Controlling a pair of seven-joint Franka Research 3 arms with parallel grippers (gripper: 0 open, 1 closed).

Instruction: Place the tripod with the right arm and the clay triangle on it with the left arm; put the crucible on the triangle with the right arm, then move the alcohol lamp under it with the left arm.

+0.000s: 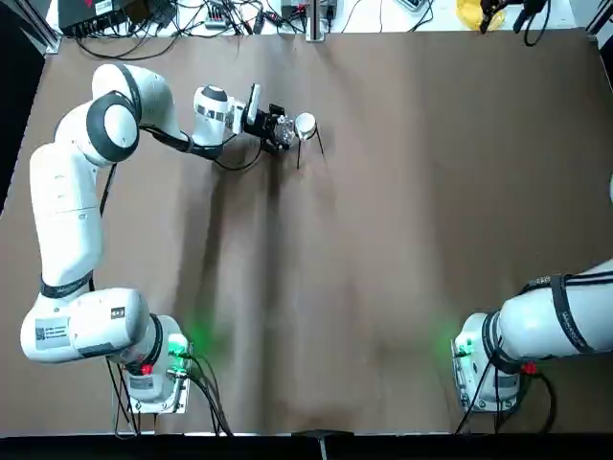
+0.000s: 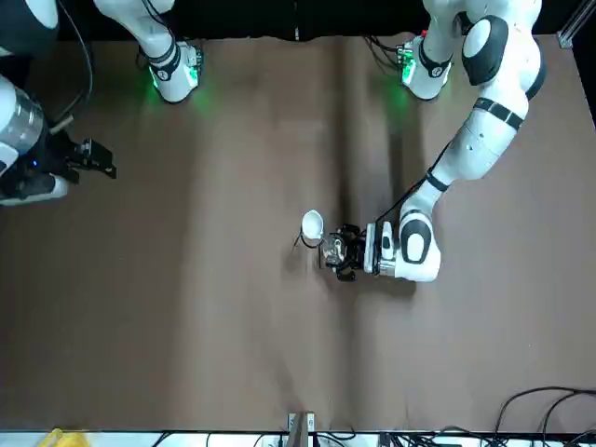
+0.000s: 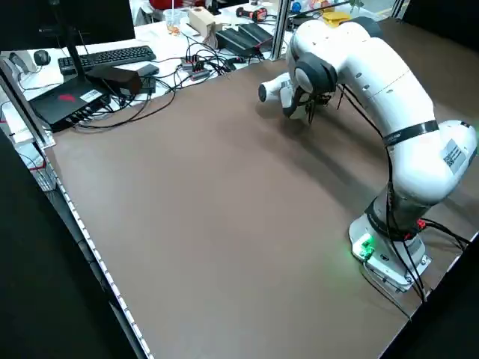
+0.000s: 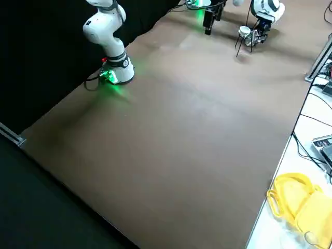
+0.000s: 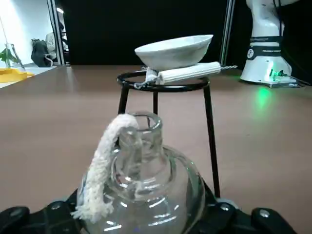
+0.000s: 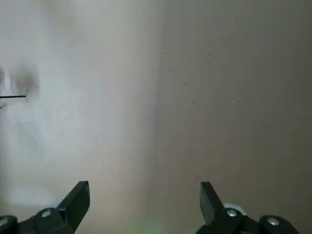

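Observation:
The black wire tripod (image 5: 163,83) stands at the far left-centre of the table. The clay triangle (image 5: 187,73) lies across its ring, and the white crucible (image 1: 305,124) (image 5: 173,48) sits on the triangle. My left gripper (image 1: 278,128) (image 2: 346,251) is shut on the clear glass alcohol lamp (image 5: 141,185) (image 2: 335,248), which has a white wick. The lamp is low at the table, just beside the tripod on the arm's side and short of its ring. My right gripper (image 2: 101,160) (image 6: 144,200) is drawn back at the table's right edge, open and holding nothing.
Brown table cloth (image 1: 402,240) spreads around the tripod. Cables and electronics (image 3: 112,75) lie beyond the far edge. A yellow object (image 4: 298,199) rests off the table's far right corner. The arm bases (image 1: 153,369) stand at the near edge.

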